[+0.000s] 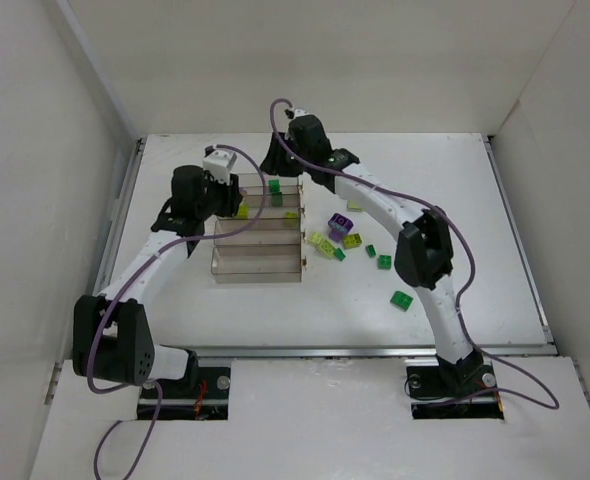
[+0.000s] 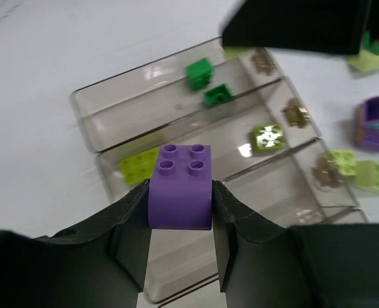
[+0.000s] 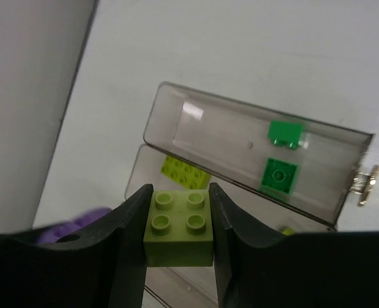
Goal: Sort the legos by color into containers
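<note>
Left jaws (image 2: pixel 180 205) clamp a purple brick (image 2: pixel 180 186) above the third bin (image 2: pixel 286 186); right jaws (image 3: pixel 180 224) clamp a lime brick (image 3: pixel 179 227) — over the second bin (image 3: pixel 152 168).

Bright, even light; soft shadows; wrist-view backgrounds blurred.

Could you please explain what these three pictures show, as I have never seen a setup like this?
The overhead picture shows two robot arms bolted to a white table. Between them sits a clear tray of narrow bins, with small loose bricks scattered to its right. The other two pictures come from cameras on each wrist, looking past the fingers. The left gripper pinches a purple brick; the right gripper pinches a yellow-green brick. Two dark green bricks already lie in the farthest bin.
</note>
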You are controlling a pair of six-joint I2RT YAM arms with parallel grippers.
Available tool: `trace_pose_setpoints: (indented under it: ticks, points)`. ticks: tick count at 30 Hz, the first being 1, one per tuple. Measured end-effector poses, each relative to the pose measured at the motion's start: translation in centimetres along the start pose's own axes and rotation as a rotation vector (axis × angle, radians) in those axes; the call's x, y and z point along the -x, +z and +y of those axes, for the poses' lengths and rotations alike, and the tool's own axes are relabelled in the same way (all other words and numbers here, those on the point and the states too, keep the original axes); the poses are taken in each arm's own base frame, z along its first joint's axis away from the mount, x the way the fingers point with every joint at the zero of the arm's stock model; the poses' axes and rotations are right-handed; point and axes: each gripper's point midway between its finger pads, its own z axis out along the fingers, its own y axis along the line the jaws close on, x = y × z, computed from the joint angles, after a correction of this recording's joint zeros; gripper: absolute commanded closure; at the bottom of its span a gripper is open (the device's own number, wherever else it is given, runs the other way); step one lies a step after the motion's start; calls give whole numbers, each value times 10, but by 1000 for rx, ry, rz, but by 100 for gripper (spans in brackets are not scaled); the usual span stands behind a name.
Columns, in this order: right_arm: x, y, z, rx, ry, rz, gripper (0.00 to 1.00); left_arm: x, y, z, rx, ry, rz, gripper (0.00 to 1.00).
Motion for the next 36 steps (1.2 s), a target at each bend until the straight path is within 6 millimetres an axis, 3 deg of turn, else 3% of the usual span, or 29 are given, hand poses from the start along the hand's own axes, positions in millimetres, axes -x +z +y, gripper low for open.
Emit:
trace_pose_setpoints:
  ticks: [4,7,10,14,19,20,24,30,36]
  points:
    - [-57,29,-15,24,-19,180,100,-3,-11,39,135,-25,-12,100]
    - [-96,36,-30,17,-20,300,100,-7,-12,45,159,-29,-12,100]
    - [-110,32,-32,30,-24,360,100,-9,-12,46,166,-29,-10,100]
    - [-113,30,-27,67,-40,376,94,-3,-12,47,171,-24,-31,100]
    - [-120,29,-29,78,-55,400,49,2,-11,48,171,-19,-50,100]
    - [-121,28,-29,82,-55,405,32,2,-11,48,170,-19,-53,100]
    - [-122,27,-28,97,-75,411,12,2,-11,47,164,-18,-53,100]
    - [-116,21,-25,109,-111,401,8,-2,-9,39,119,-6,-46,100]
    - [-78,-1,-7,130,-147,327,7,-1,-8,28,49,15,-55,100]
